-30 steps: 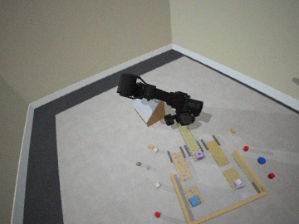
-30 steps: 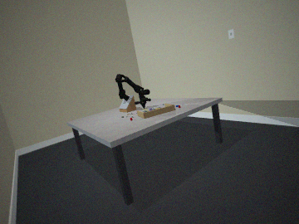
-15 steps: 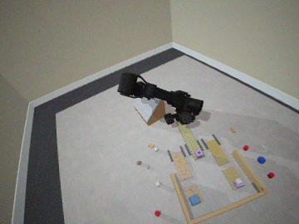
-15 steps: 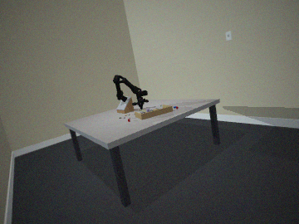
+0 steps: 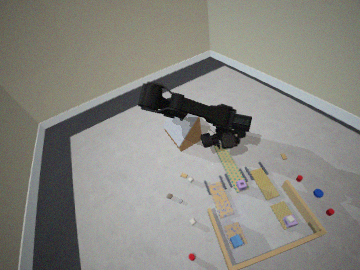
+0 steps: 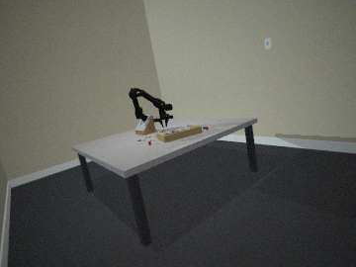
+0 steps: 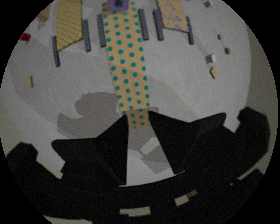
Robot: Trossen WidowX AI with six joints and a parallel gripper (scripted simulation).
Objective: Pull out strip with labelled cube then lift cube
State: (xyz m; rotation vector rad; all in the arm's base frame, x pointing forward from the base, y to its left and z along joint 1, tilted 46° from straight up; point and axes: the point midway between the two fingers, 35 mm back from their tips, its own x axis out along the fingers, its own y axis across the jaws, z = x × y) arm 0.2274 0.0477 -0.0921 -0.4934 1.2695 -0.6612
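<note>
A strip with teal dots [image 5: 228, 163] [image 7: 128, 65] runs unbroken from near the gripper to a purple cube [image 5: 242, 184] [image 7: 118, 4] with a dark mark, which rests on its far part. My gripper [image 7: 138, 116] [image 6: 164, 126] is partly open and empty, its fingertips on either side of the strip's near end; whether they are level with it or above it is unclear. A purple-specked strip [image 5: 218, 196] [image 7: 172, 15] is apart from a far piece bearing a blue cube [image 5: 236, 240]. A yellow hatched strip [image 5: 265, 183] [image 7: 69, 25] is apart from a piece bearing a pale-topped purple cube [image 5: 290, 220].
Dark guide bars [image 5: 264, 168] [image 7: 143, 25] flank the strips. A wooden border [image 5: 277, 252] [image 6: 180, 134] encloses the far side. Red pieces [image 5: 192, 257] [image 5: 299, 178], a blue disc [image 5: 318, 193] and small blocks [image 5: 193, 221] lie outside it. A wedge-shaped block [image 5: 190, 138] [image 6: 146, 128] stands beside the arm.
</note>
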